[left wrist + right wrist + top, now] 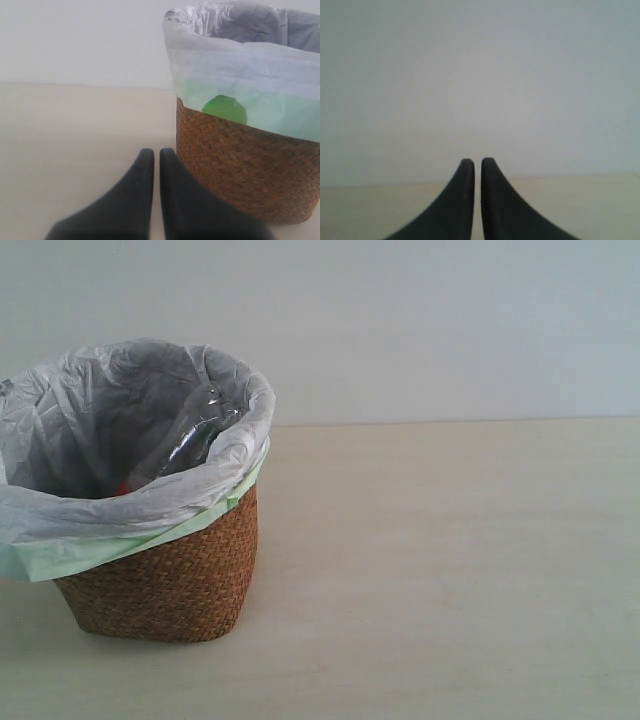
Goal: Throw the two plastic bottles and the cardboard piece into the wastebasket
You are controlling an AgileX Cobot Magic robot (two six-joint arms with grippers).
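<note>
The wicker wastebasket point(165, 575) stands at the left of the exterior view, lined with a white-grey bag that has a pale green edge. A clear plastic bottle point(185, 440) leans inside it, with a bit of red label showing low down. The other bottle and the cardboard piece are hidden or out of view. In the left wrist view the wastebasket point(240, 165) sits just beside my left gripper point(152, 152), which is shut and holds nothing. My right gripper point(474, 162) is also shut and empty, facing the bare wall over the table. Neither gripper shows in the exterior view.
A pale wooden table point(450, 570) stretches to the right of the basket, with a plain white wall behind. A green round patch point(225, 108) shows through the bag's folded edge.
</note>
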